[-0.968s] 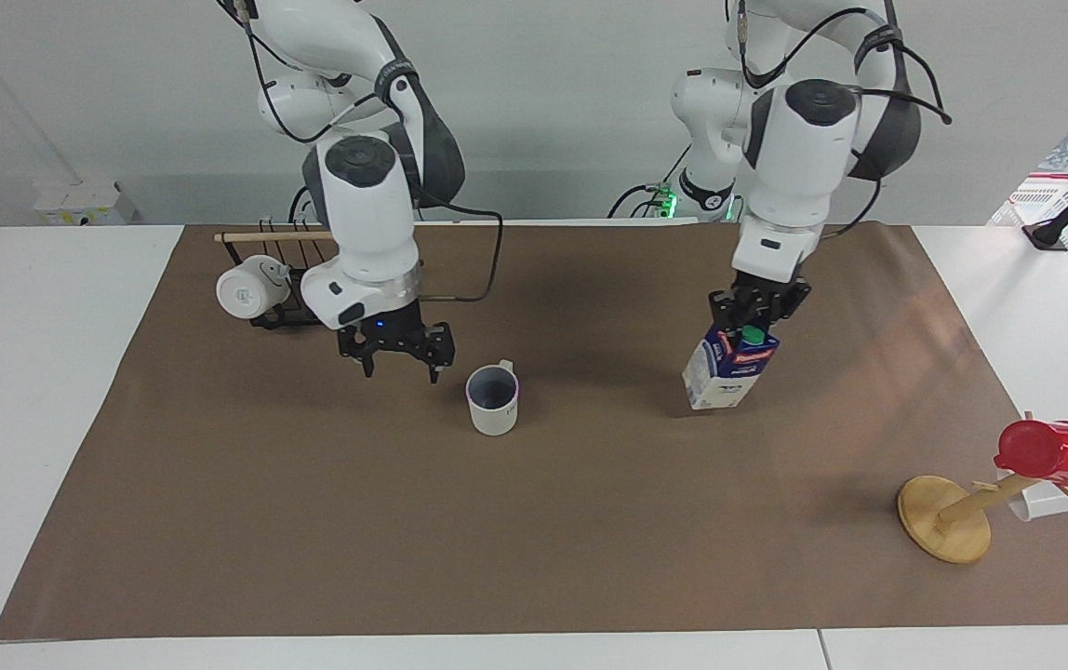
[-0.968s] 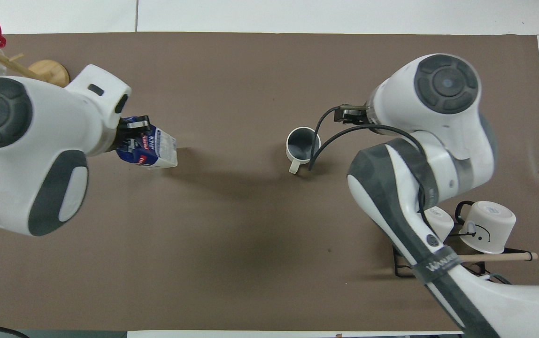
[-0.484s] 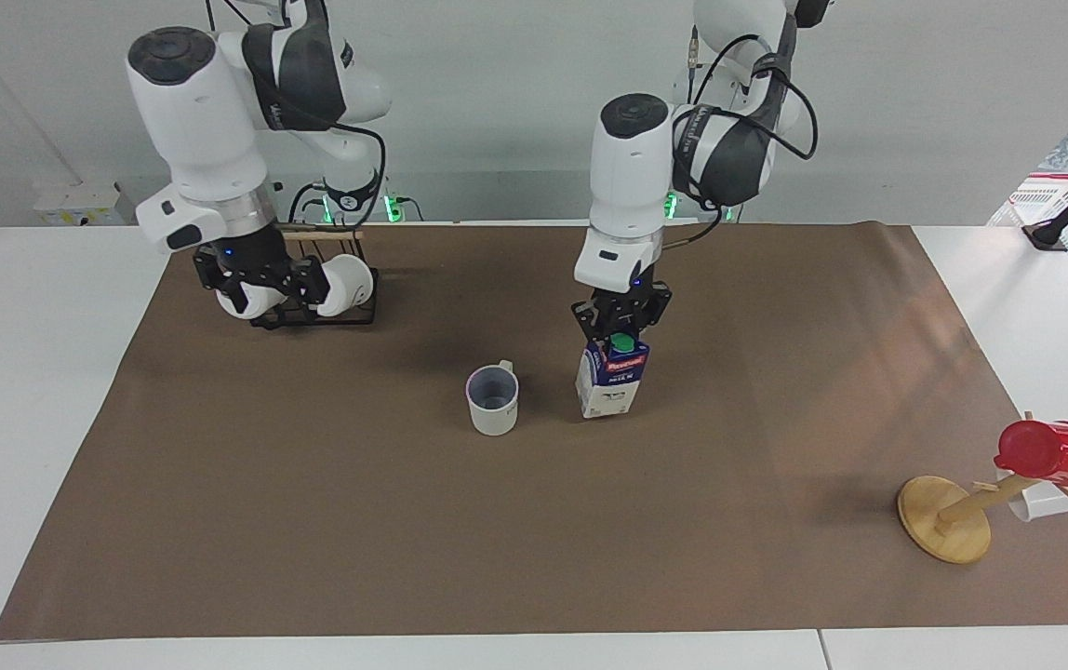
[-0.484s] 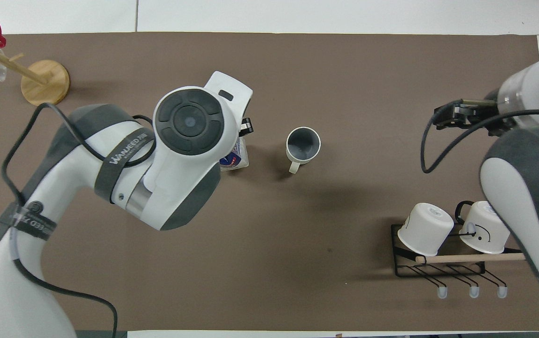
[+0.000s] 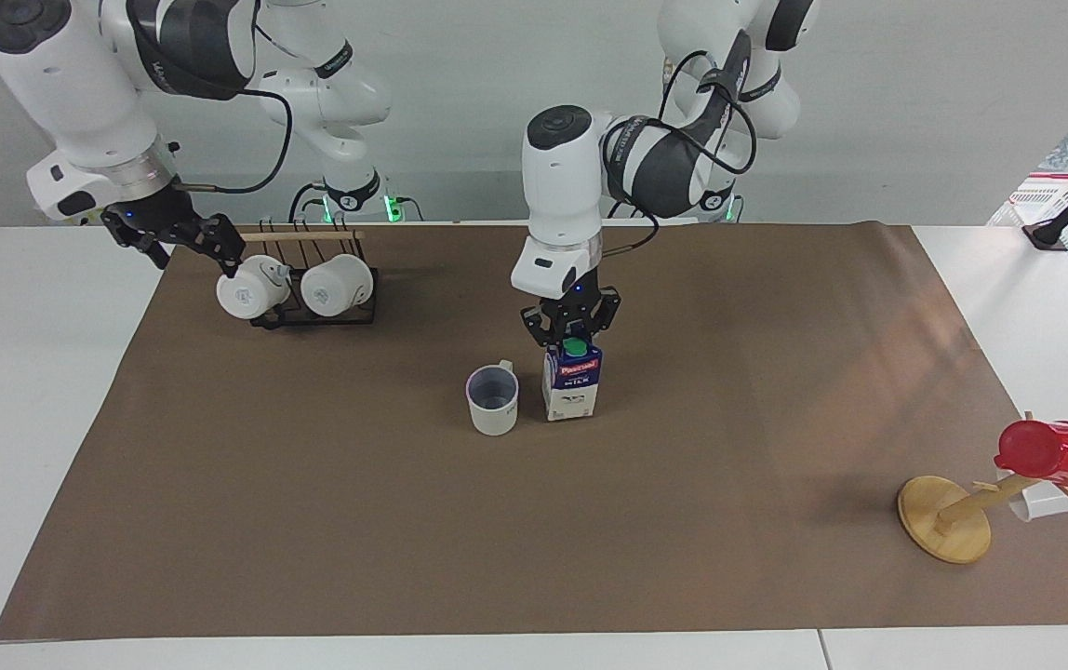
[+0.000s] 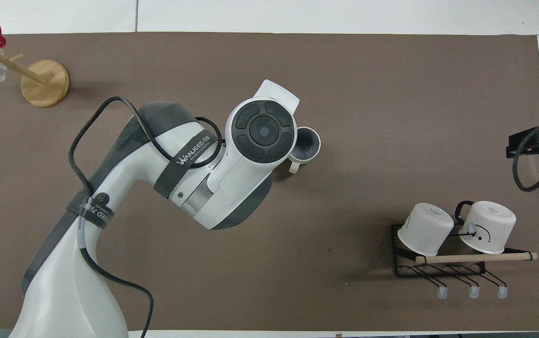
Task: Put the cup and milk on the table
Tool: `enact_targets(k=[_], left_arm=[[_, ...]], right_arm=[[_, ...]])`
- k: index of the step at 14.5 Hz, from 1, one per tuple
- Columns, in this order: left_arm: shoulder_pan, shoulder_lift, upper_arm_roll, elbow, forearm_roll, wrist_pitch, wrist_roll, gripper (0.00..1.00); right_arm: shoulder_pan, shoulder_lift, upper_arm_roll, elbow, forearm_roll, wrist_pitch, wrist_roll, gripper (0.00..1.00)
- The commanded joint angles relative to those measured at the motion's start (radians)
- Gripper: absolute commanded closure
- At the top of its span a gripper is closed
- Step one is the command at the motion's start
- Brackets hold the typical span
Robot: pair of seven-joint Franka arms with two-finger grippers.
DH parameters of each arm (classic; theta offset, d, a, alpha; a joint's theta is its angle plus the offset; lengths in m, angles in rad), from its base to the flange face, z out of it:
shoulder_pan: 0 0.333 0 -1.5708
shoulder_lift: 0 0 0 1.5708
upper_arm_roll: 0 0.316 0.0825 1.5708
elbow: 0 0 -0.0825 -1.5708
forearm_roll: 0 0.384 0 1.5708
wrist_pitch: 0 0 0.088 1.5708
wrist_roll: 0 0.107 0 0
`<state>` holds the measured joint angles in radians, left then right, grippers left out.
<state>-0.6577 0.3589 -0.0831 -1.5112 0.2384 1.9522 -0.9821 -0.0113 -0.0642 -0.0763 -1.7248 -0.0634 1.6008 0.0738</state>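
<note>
The cream-white cup (image 5: pixel 493 401) stands upright on the brown sheet of the table (image 5: pixel 590 549), near its middle. The milk carton (image 5: pixel 571 382) stands upright beside it, toward the left arm's end. My left gripper (image 5: pixel 571 328) is right on top of the carton, shut on its gable top, with the green cap showing just below it. In the overhead view the left arm hides the carton and covers part of the cup (image 6: pixel 306 144). My right gripper (image 5: pixel 188 244) is open and empty, raised over the sheet's edge by the mug rack; it also shows in the overhead view (image 6: pixel 535 143).
A black wire rack (image 5: pixel 311 316) with two white mugs (image 5: pixel 297 288) stands near the robots at the right arm's end. A wooden mug tree (image 5: pixel 948 521) with a red cup (image 5: pixel 1050 452) stands at the left arm's end, farther from the robots.
My left gripper has carried the milk carton toward the cup, and it now stands upright beside it. My right gripper has drawn away from the cup to over the sheet's edge by the rack.
</note>
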Motion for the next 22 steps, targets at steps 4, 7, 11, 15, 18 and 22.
enact_targets(k=[4, 7, 11, 15, 18, 22], left_arm=[[-0.040, 0.035, 0.014, 0.051, 0.047, -0.012, -0.033, 1.00], [-0.040, 0.032, 0.014, 0.029, 0.051, 0.005, -0.033, 1.00], [-0.049, 0.026, 0.013, 0.008, 0.056, 0.016, -0.033, 1.00], [-0.056, 0.017, 0.013, -0.020, 0.056, 0.025, -0.033, 1.00], [-0.053, 0.017, 0.014, -0.021, 0.055, 0.025, -0.033, 0.01], [-0.046, 0.002, 0.013, -0.018, 0.052, 0.011, -0.030, 0.00]], right_arm=[[-0.006, 0.115, 0.017, 0.344, 0.050, -0.263, -0.014, 0.00], [0.002, 0.124, 0.020, 0.341, 0.051, -0.202, -0.017, 0.00], [0.005, 0.124, 0.024, 0.335, 0.057, -0.180, -0.017, 0.00], [0.066, 0.122, 0.026, 0.335, 0.030, -0.177, -0.014, 0.00], [0.065, 0.122, 0.024, 0.337, 0.025, -0.182, -0.016, 0.00], [0.065, 0.122, 0.024, 0.335, 0.027, -0.183, -0.016, 0.00]])
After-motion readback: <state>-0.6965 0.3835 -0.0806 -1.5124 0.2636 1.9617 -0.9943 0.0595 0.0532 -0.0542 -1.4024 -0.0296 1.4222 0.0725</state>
